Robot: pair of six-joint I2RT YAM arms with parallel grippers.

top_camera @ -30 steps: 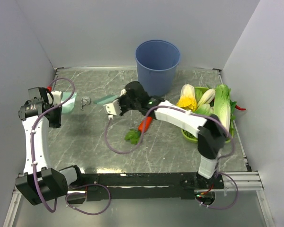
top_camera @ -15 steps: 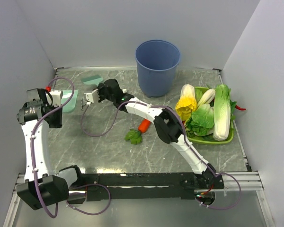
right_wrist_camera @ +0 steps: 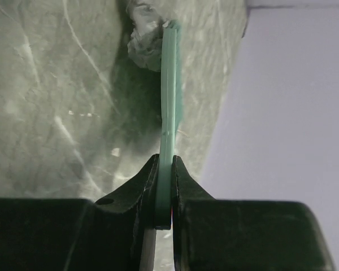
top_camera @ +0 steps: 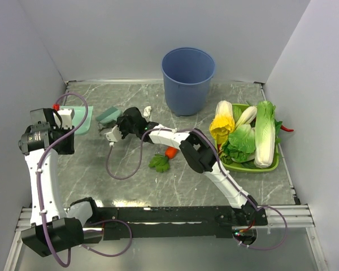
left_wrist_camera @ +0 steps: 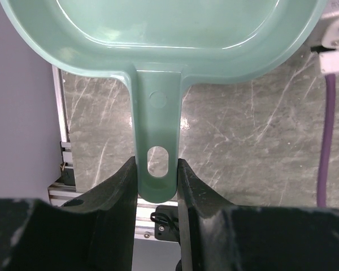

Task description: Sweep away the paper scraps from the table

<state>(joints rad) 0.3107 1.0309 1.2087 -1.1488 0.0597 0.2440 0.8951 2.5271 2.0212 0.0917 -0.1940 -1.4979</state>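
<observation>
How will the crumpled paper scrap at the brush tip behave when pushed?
Probably light: the paper scrap is small and crumpled, so it should slide on the smooth table. Its uneven shape may let it tumble past the thin brush edge.

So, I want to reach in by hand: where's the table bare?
Bare: the near strip between the carrot and the arm bases, and the back edge left of the blue bin. Crowded: between dustpan and brush, and by the vegetable tray.

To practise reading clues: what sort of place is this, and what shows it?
Probably a robot lab booth staged for kitchen cleaning: robot arms bolted at a marble-patterned table, plain grey walls around it, a blue bucket and a vegetable tray as props.
</observation>
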